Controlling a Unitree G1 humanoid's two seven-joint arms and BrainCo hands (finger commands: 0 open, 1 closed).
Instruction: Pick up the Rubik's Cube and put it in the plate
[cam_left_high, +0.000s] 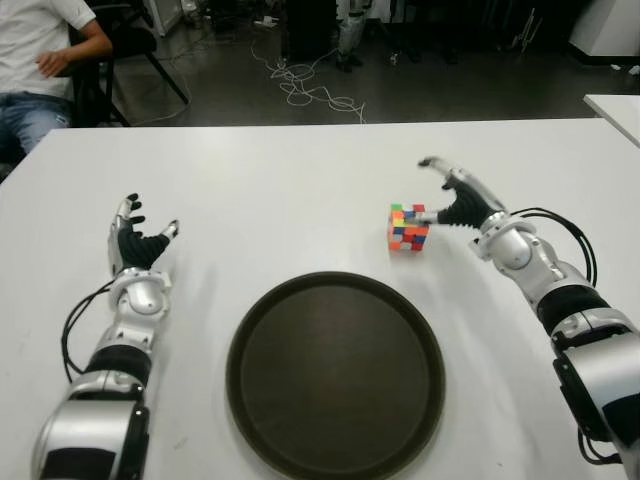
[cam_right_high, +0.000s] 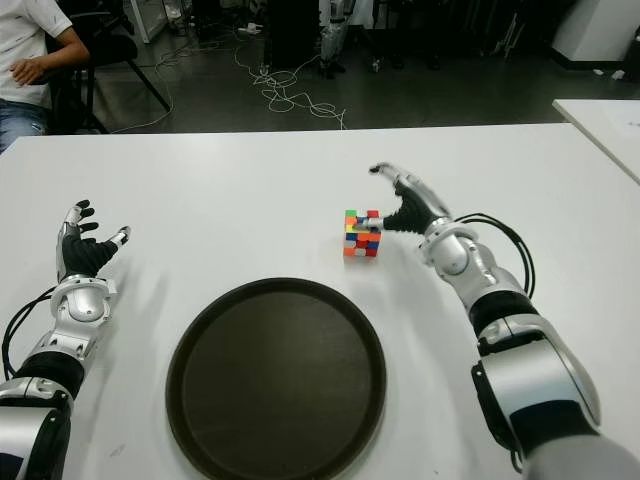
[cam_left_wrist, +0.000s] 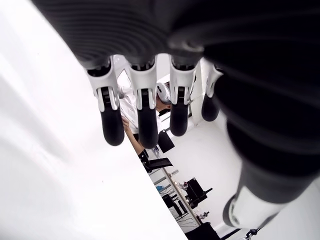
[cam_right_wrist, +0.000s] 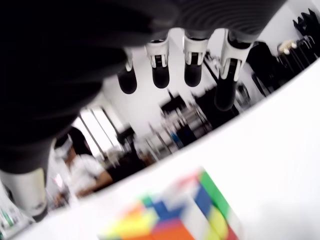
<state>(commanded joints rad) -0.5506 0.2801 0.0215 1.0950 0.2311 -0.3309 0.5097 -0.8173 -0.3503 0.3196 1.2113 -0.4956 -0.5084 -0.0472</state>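
Observation:
The Rubik's Cube (cam_left_high: 408, 227) stands on the white table (cam_left_high: 300, 180), just beyond the far right rim of the round dark plate (cam_left_high: 335, 372). My right hand (cam_left_high: 447, 195) is right beside the cube on its right, fingers spread above and past it, thumb close to the cube's side; nothing is grasped. In the right wrist view the cube (cam_right_wrist: 175, 217) lies below the straight fingers (cam_right_wrist: 192, 67). My left hand (cam_left_high: 135, 235) shows at the left of the plate, fingers up and spread, holding nothing.
A seated person (cam_left_high: 40, 60) is at the far left beyond the table. Cables (cam_left_high: 310, 90) lie on the floor behind. Another white table's corner (cam_left_high: 615, 105) shows at the far right.

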